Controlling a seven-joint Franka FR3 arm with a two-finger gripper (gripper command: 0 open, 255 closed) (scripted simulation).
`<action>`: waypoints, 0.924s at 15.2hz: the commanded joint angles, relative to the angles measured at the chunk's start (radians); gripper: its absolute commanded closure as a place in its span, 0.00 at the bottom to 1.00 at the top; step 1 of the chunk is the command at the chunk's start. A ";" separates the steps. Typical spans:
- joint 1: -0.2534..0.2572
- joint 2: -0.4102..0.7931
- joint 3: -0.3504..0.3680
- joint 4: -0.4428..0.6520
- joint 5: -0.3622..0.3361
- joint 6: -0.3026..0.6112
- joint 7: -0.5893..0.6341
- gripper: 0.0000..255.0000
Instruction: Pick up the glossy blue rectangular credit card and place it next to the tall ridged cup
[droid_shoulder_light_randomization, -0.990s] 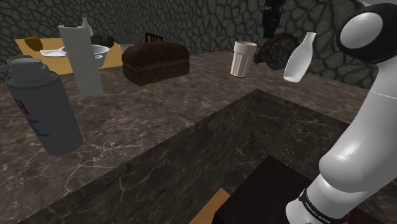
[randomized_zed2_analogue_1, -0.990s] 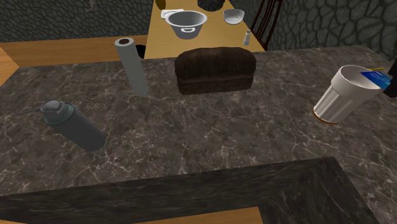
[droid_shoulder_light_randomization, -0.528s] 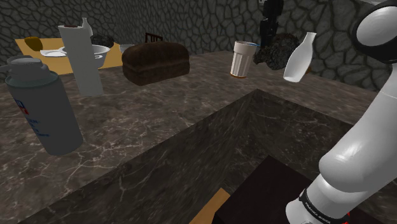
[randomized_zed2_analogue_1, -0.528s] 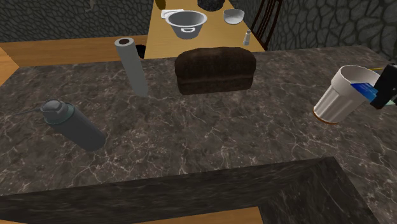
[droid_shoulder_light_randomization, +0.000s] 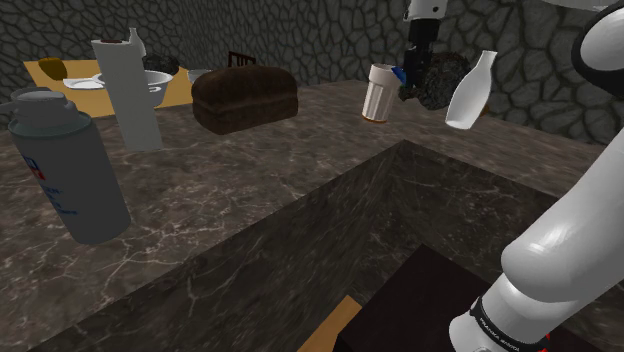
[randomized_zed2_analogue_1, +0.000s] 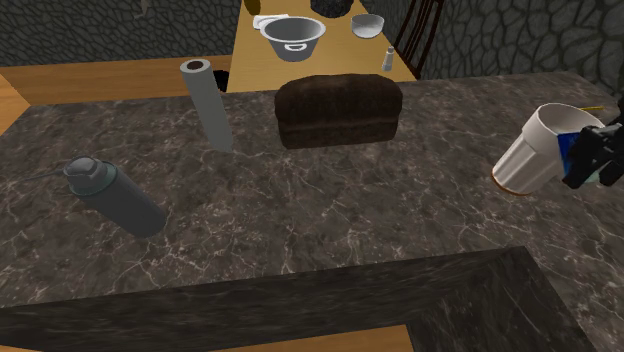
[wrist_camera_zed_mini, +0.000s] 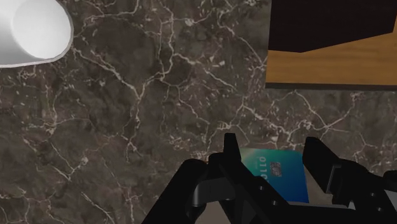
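Now, with the gripper (wrist_camera_zed_mini: 272, 156) closed on the blue card (wrist_camera_zed_mini: 280, 175) clasped between its fingers, lower gently until it nears the dark countertop (wrist_camera_zed_mini: 159, 95) beside the white cup (wrist_camera_zed_mini: 32, 32), then release.

Dark veined surface (randomized_zed2_analogue_1: 330, 220) is carrying a pale ridged cup (randomized_zed2_analogue_1: 528, 150) at the view's right. A black hand (randomized_zed2_analogue_1: 588, 165) is hovering just beside the cup, clasping a blue card (randomized_zed2_analogue_1: 566, 150). A dark brown loaf (randomized_zed2_analogue_1: 338, 110), grey roll (randomized_zed2_analogue_1: 207, 104) and grey canister (randomized_zed2_analogue_1: 115, 196) are sitting well apart. A wooden table (randomized_zed2_analogue_1: 250, 60) beyond is holding a metal bowl (randomized_zed2_analogue_1: 294, 35) and white bowl (randomized_zed2_analogue_1: 368, 25).
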 joint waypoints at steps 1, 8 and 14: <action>0.000 -0.012 0.000 -0.048 0.000 0.035 0.001 1.00; 0.000 -0.042 0.000 -0.180 0.001 0.138 0.005 1.00; -0.001 -0.056 -0.001 -0.279 0.001 0.222 0.008 1.00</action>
